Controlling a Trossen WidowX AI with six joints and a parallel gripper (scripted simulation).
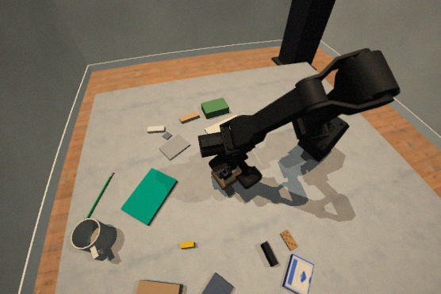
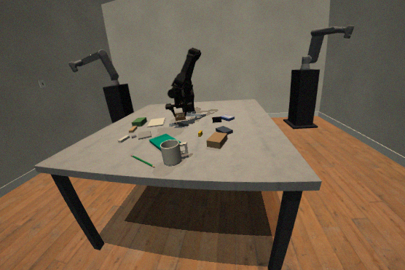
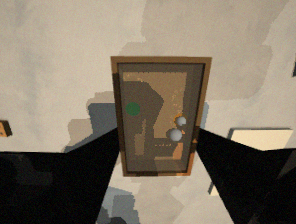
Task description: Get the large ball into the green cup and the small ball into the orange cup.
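The wooden puzzle [image 3: 159,116] is a brown-framed tray under a clear cover, seen from above in the wrist view. My gripper [image 3: 156,130] is shut on its two long sides and holds it just above the table, with its shadow offset below. The green cup [image 3: 132,108] is a round green spot on the left side and is empty. The small ball [image 3: 181,121] sits at the orange cup [image 3: 177,119] by the right wall. The large ball [image 3: 174,134] touches it just below. In the top view the puzzle [image 1: 228,180] shows under the gripper [image 1: 234,172].
Near the gripper lie a cream pad [image 1: 219,124], a grey tile [image 1: 174,147], a green block [image 1: 215,107] and a teal book [image 1: 149,196]. A grey mug [image 1: 87,234] and a green pencil [image 1: 101,194] lie at the left front. Small blocks and a blue card [image 1: 298,273] lie in front.
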